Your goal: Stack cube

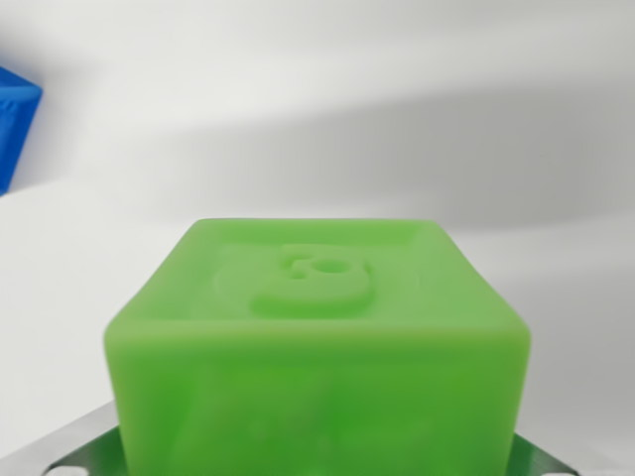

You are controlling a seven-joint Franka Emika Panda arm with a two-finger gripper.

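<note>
A green cube filled the wrist view, a blue object far left; the gripper's state could not be told.

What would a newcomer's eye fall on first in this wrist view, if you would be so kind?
The bright green cube fills the lower middle of the wrist view, very close to the camera, with a raised figure moulded into its upper face. A blue object, cut off by the frame, sits at the wrist view's left edge on the white surface. Grey metal parts show at the bottom corners beside the cube.
</note>
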